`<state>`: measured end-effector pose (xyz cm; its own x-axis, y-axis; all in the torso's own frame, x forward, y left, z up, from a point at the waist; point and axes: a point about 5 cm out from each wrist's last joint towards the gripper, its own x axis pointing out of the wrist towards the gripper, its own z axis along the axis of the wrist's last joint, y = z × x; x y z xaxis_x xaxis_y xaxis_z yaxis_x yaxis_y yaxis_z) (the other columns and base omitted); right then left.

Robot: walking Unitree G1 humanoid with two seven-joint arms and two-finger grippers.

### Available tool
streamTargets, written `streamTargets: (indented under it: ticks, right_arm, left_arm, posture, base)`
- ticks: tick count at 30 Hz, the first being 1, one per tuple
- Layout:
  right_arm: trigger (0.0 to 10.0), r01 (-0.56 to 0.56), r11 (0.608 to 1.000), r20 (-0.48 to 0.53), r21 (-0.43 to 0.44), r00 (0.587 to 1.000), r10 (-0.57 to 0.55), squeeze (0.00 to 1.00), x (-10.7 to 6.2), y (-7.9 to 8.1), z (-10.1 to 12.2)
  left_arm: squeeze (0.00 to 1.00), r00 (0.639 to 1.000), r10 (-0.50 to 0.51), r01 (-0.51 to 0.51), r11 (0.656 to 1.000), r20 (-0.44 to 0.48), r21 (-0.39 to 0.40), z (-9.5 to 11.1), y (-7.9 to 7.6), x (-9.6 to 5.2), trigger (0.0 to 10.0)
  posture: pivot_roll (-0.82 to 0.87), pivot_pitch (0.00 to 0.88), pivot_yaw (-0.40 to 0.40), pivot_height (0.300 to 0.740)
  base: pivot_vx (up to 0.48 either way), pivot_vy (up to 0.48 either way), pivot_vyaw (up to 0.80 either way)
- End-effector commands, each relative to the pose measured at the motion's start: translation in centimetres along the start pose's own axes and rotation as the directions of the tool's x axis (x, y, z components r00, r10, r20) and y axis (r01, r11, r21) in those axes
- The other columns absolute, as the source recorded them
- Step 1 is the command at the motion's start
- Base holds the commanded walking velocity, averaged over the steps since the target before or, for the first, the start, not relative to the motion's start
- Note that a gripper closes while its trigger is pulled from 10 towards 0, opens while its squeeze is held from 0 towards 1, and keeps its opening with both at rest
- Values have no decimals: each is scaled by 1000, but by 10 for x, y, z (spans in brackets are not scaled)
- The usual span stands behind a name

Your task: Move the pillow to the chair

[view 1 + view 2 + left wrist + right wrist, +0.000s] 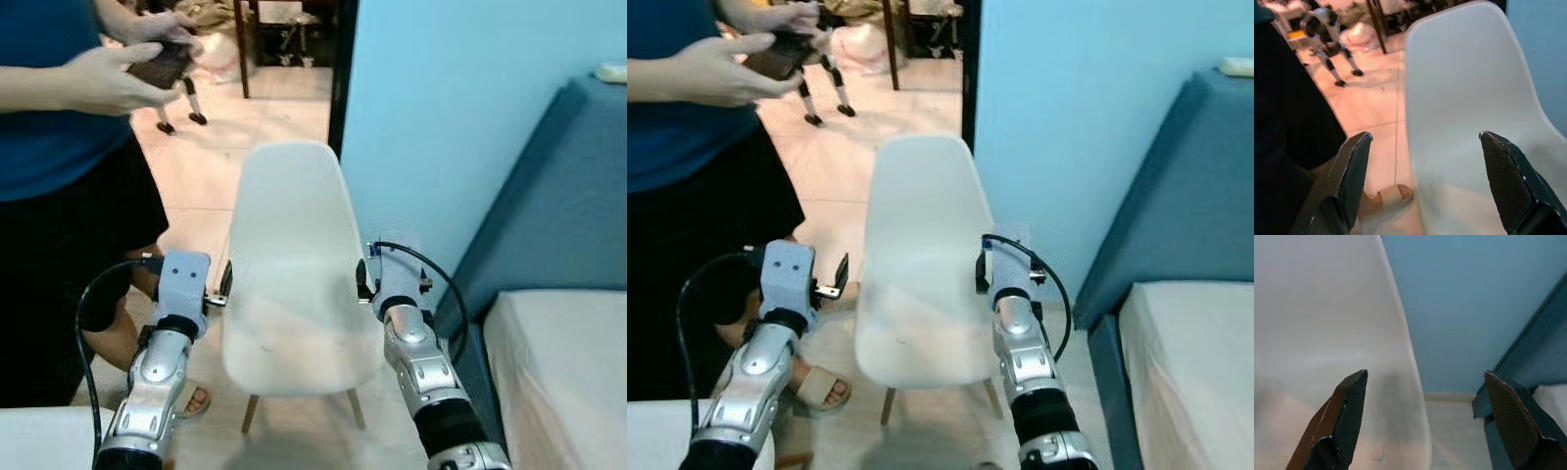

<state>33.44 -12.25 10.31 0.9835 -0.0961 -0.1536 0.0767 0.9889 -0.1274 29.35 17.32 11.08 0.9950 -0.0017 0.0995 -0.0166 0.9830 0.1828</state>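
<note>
A white moulded chair (294,264) on wooden legs stands straight ahead, its seat bare. My left gripper (225,282) is at the chair's left edge, open, with nothing between its fingers (1352,171). My right gripper (362,279) is at the chair's right edge, also open and empty; its fingers (1347,411) straddle the seat's rim in the right wrist view. Both arms reach forward well above seat height.
A person in a blue top and dark shorts (59,196) stands close on the left, holding a dark object (162,67). A light blue wall (441,117) is behind the chair. A bed (558,372) with a blue headboard is on the right. A white surface (39,436) shows at the bottom left.
</note>
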Motion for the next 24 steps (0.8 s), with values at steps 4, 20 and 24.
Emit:
streamTargets:
  ticks: [4, 20, 24]
  right_arm:
    - [10000, -10, 1000, -8, -16, 1000, 10, 0, 1, 0, -2]
    - [10000, -2, 1000, -6, -28, 1000, 2, 0, 3, -9, -1]
    - [10000, -5, 999, -5, -36, 1000, 5, 0, 3, -9, -1]
  left_arm:
    - [0, 1000, 15, -15, 1000, 22, 12, 7, 4, 1, 10000]
    - [0, 999, 45, -45, 998, -2, -32, 9, 5, 6, 10000]
    - [0, 999, 51, -51, 998, -3, -40, 10, 4, 8, 10000]
  posture:
    - [85, 131, 28, 731]
    - [48, 132, 4, 731]
    - [47, 122, -2, 731]
  base:
    - [0, 0, -800]
    - [0, 0, -800]
    - [0, 0, -800]
